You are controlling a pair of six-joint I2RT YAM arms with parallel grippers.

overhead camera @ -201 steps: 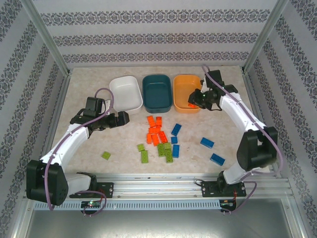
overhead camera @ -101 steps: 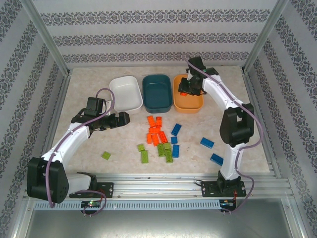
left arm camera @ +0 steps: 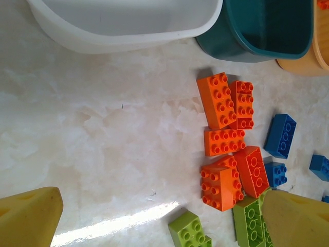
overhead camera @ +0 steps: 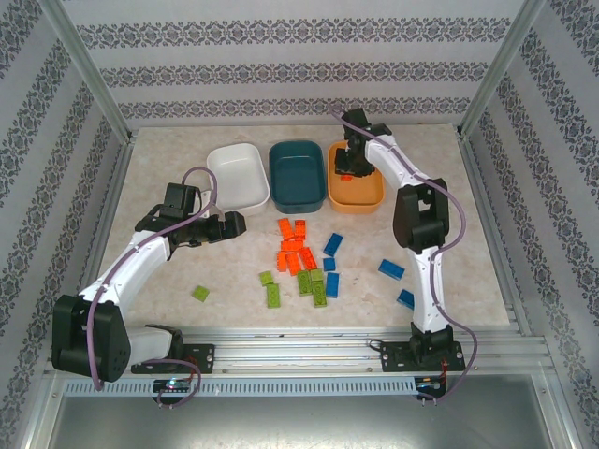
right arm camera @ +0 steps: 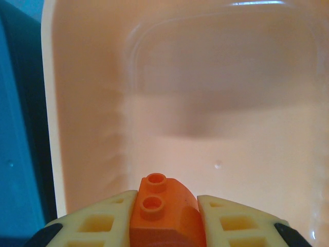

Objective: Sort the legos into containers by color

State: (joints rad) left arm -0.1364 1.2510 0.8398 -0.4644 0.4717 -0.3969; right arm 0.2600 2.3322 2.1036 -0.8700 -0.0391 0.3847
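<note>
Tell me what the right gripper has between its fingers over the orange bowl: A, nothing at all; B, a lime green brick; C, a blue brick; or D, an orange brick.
D: the right wrist view shows an orange brick clamped between the fingers of the right gripper, above the bare inside of the orange bowl.

Patterned walls [overhead camera: 281,75]; marbled tabletop [overhead camera: 168,159]

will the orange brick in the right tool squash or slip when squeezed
Probably rigid: the orange brick looks undeformed in the right tool. Its smooth sides may slide slightly. Its boxy form suggests it won't roll in the orange bowl.
</note>
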